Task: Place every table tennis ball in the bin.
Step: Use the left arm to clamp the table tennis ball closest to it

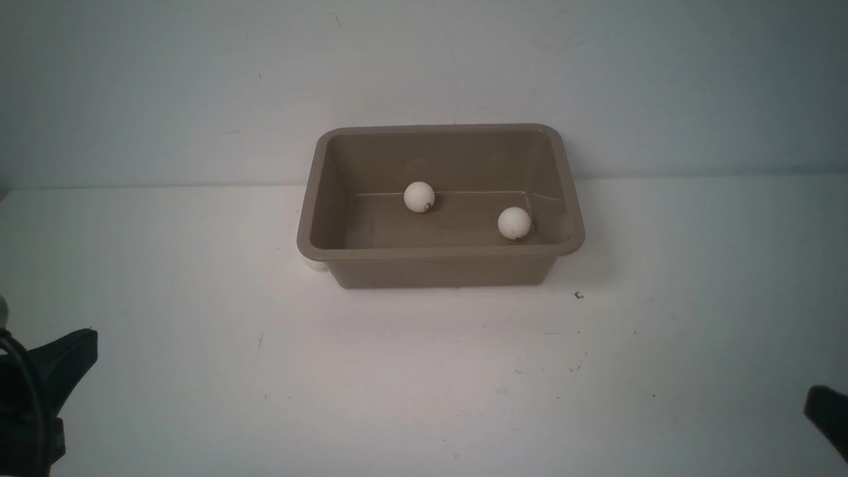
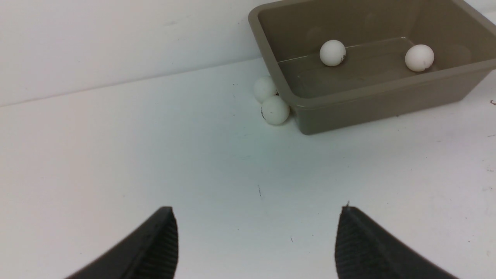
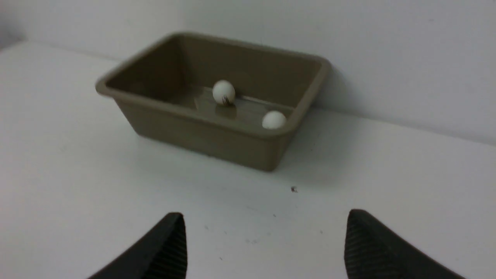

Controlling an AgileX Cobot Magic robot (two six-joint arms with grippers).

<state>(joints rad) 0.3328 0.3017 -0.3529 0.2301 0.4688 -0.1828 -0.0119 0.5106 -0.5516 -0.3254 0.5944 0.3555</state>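
Half done, I judge: inside the bin [image 1: 440, 252] lie a marked ball [image 1: 419, 197] by the far wall and a plain ball [image 1: 514, 222] toward the right. Two are left on the desk [image 1: 199, 364], a near stray [image 2: 275, 110] and a far stray [image 2: 264, 88]. They seem to touch each other, tucked against the bin's left wall at its near corner, partly under the flared rim. That rim and wall will likely crowd a grasp from above. My left claw [image 2: 256, 217] and right claw [image 3: 265, 219] are both spread and empty, well apart from the bin. A dark speck [image 1: 579, 295] lies near its right corner.
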